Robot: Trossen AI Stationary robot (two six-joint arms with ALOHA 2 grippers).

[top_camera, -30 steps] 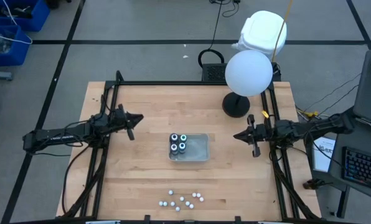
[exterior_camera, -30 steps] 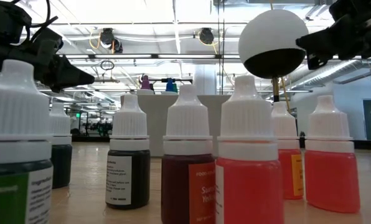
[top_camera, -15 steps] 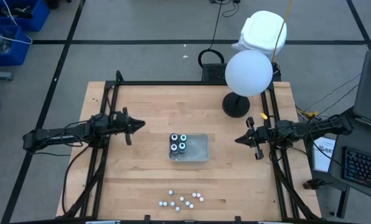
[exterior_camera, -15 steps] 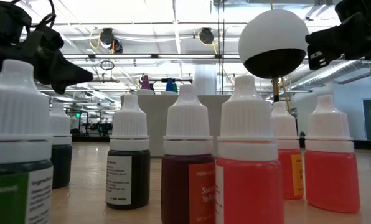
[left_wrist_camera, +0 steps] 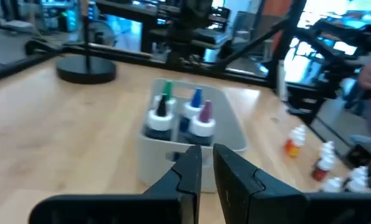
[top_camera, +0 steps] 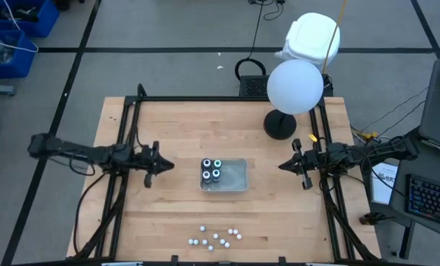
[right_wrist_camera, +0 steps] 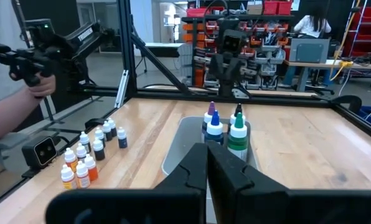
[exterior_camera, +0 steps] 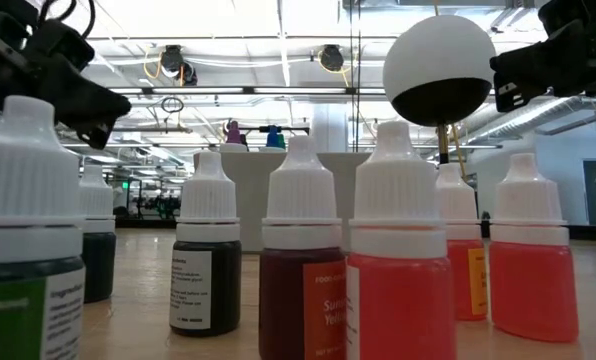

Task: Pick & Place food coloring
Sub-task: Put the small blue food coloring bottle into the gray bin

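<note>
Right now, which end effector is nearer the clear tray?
Left. The left end effector sits just off the clear tray on its left side; the right end effector waits farther off on its right.

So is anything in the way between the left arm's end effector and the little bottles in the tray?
Only the clear tray's own wall. The left end effector faces bare table, then the tray holding the four bottles.

White globe lamp (top_camera: 294,86) on table (top_camera: 168,214); keyboard (top_camera: 430,201) alongside.
</note>
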